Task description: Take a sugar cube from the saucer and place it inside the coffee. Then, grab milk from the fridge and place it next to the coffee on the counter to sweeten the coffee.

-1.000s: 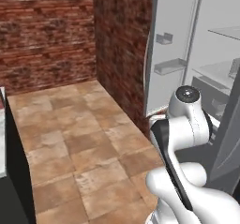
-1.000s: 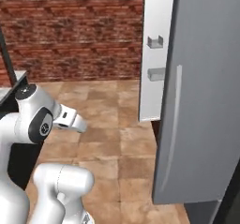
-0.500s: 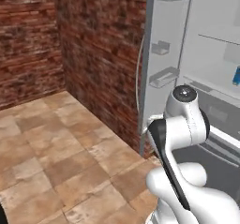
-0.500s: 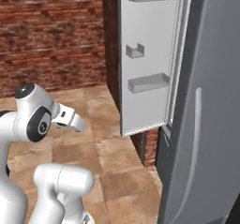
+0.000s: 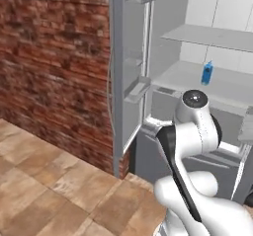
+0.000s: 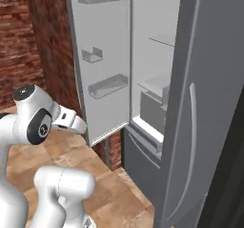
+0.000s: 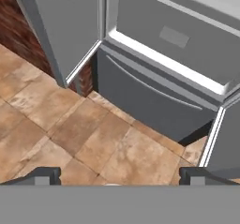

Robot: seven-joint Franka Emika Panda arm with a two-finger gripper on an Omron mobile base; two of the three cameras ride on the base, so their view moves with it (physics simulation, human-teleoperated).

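Note:
The fridge (image 5: 195, 37) stands open in front of me, with pale shelves inside. On a middle shelf in the left base view stands the milk (image 5: 207, 73), a small blue carton, upright and far beyond my arm. In the hand view my gripper (image 7: 121, 177) is open, its dark fingertips (image 7: 47, 174) wide apart with nothing between them, and it looks down at the floor in front of the fridge's grey lower drawer (image 7: 154, 101). The sugar cube, saucer, coffee and counter are out of view.
The fridge's left door (image 6: 102, 55) is swung open with its bins facing me, and the right door (image 6: 190, 127) hangs open close on the right. A red brick wall (image 5: 54, 57) runs along the left. Brown tiled floor (image 7: 93, 138) lies below.
The whole picture has shifted: the base has turned toward the fridge, so its interior and the milk have come into view. The gripper stays open.

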